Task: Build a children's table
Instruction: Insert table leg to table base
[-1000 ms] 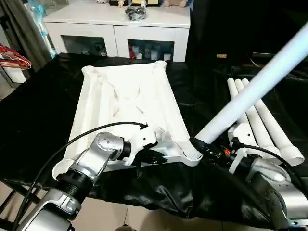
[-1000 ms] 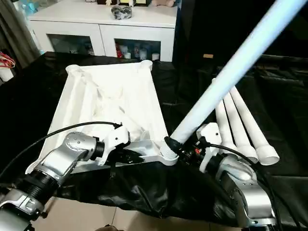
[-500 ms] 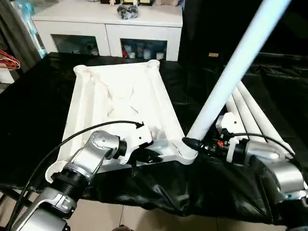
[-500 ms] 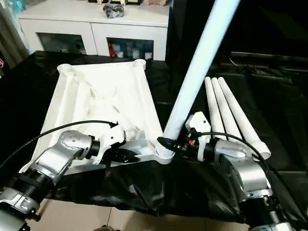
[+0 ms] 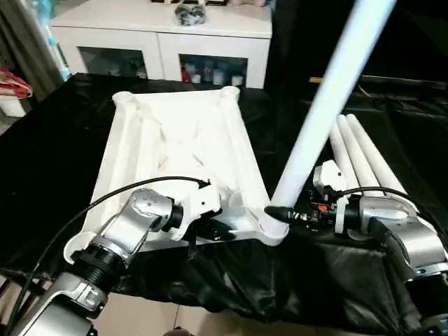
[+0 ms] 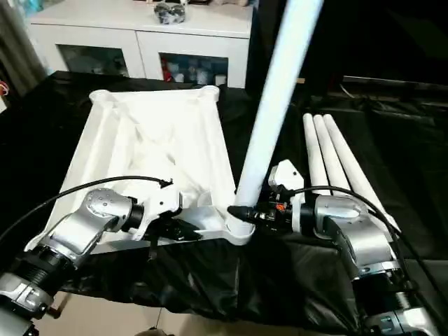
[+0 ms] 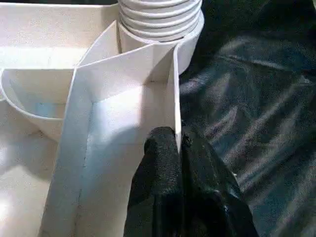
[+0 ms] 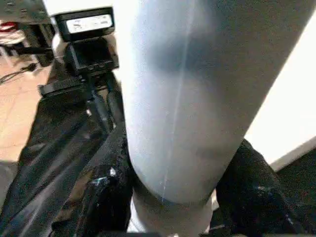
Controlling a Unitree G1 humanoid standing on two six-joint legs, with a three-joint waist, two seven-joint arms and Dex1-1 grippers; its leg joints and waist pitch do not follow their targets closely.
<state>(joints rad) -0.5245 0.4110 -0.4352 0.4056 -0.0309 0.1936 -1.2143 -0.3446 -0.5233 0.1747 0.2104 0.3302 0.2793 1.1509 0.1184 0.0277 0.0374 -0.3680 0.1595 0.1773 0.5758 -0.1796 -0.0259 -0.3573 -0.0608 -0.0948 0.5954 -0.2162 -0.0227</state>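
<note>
White upturned table top at frame centre, left gripper pinching its near rim wall, bent left forearm lower left, right gripper clamped around near-upright leg seated in near-right corner socket, three spare legs at right.

No wording can be read anywhere. A white label sits on a black device at the upper left of the right wrist view (its print too blurred to make out).
</note>
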